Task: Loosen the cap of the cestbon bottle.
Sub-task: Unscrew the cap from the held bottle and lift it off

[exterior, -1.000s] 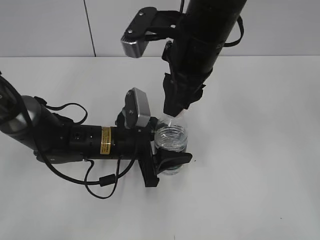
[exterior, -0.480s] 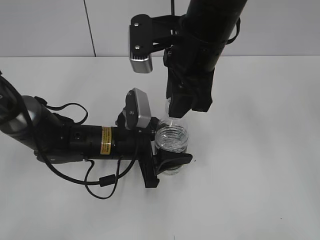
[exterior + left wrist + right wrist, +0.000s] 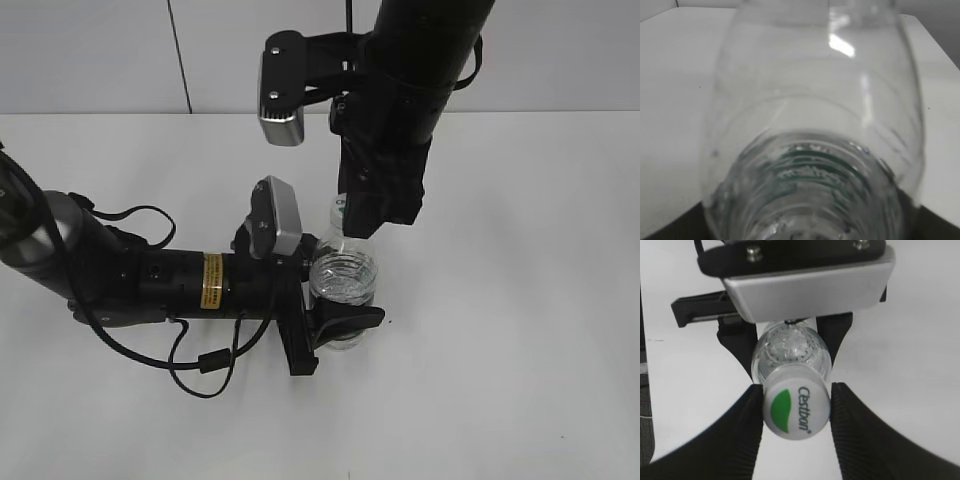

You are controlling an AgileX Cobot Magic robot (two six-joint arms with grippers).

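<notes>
The cestbon bottle (image 3: pixel 345 275) stands upright on the white table, clear and ribbed. My left gripper (image 3: pixel 335 288) reaches in from the left and is shut on the bottle's body. The bottle fills the left wrist view (image 3: pixel 810 125), with a green tint low down; the jaws are hidden there. My right gripper (image 3: pixel 348 222) hangs straight down over the bottle. In the right wrist view its two black ribbed fingers (image 3: pixel 796 412) are opening on both sides of the white cap (image 3: pixel 796 409), which bears a green half-disc and "Cestbon". The cap's edge peeks out in the exterior view (image 3: pixel 339 208).
The white table (image 3: pixel 520 300) spreads all round. The left arm and its looped cable (image 3: pixel 200 365) lie along the table on the left. The left wrist camera housing (image 3: pixel 805 287) sits just beside the bottle, under the right gripper. A grey wall stands behind.
The right wrist has turned about its vertical axis over the cap, mostly in the first half second, swinging its camera housing round. The left arm and bottle have stayed still.
</notes>
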